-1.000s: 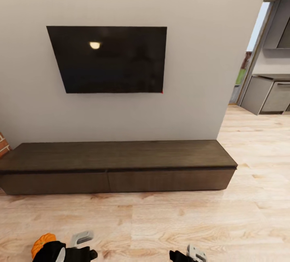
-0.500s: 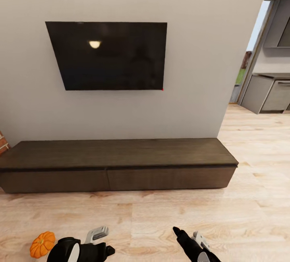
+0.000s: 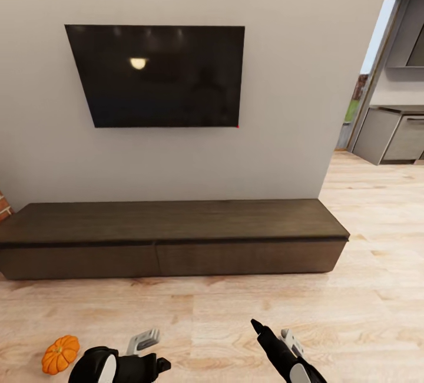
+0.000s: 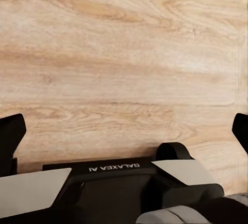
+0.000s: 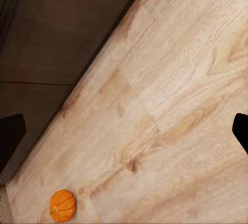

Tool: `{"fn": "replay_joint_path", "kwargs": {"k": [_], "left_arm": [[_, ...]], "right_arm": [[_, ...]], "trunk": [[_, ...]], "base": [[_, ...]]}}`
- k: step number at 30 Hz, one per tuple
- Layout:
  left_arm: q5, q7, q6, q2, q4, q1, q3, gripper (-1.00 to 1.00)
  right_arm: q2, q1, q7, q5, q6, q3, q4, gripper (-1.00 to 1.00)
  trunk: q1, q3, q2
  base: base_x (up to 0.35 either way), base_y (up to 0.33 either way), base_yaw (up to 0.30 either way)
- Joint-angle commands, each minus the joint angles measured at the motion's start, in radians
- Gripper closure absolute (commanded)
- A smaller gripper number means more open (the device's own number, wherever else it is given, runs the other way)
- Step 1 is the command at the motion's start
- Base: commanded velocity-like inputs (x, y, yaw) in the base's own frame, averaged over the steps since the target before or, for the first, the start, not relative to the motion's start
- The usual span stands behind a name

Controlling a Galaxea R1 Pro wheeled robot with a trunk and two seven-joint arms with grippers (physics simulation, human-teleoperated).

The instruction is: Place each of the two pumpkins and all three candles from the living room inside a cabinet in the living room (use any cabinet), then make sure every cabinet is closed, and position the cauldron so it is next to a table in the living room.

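Observation:
One small orange pumpkin (image 3: 60, 354) lies on the wood floor, just left of my left arm; it also appears as the pumpkin (image 5: 63, 205) in the right wrist view. My left gripper (image 3: 152, 352) hovers low over bare floor, open and empty, a short way right of the pumpkin. My right gripper (image 3: 274, 333) is raised over the floor further right, also open with nothing in it. The long dark-brown cabinet (image 3: 171, 235) stands against the wall ahead with its drawer fronts flush; the right wrist view catches this cabinet (image 5: 57, 38) too. Candles, cauldron and the second pumpkin are out of view.
A black TV (image 3: 159, 76) hangs on the grey wall above the cabinet. A strip of wood floor (image 3: 224, 306) separates me from the cabinet. At right an opening leads to grey kitchen units (image 3: 391, 135). A bit of red brick (image 3: 5, 209) sits at the left edge.
My left arm has shifted right, off the pumpkin, which now lies fully exposed on the floor. My right gripper has risen further into view. The head view has shifted slightly.

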State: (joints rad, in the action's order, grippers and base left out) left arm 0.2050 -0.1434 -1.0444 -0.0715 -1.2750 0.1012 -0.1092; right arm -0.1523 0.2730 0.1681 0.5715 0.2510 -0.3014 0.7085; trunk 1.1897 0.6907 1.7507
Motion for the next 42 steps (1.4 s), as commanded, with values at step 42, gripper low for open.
{"fn": "replay_joint_path", "kwargs": {"k": [42], "left_arm": [[0.462, -0.004, -0.003, 0.142, -0.08, 0.041, 0.008, -1.0]], "right_arm": [[0.004, -0.009, 0.239, 0.438, -0.152, 0.003, -0.011, -1.0]], "trunk": [[0.161, 0.132, 0.294]], "base": [[0.0, 0.0, 0.0]]}}
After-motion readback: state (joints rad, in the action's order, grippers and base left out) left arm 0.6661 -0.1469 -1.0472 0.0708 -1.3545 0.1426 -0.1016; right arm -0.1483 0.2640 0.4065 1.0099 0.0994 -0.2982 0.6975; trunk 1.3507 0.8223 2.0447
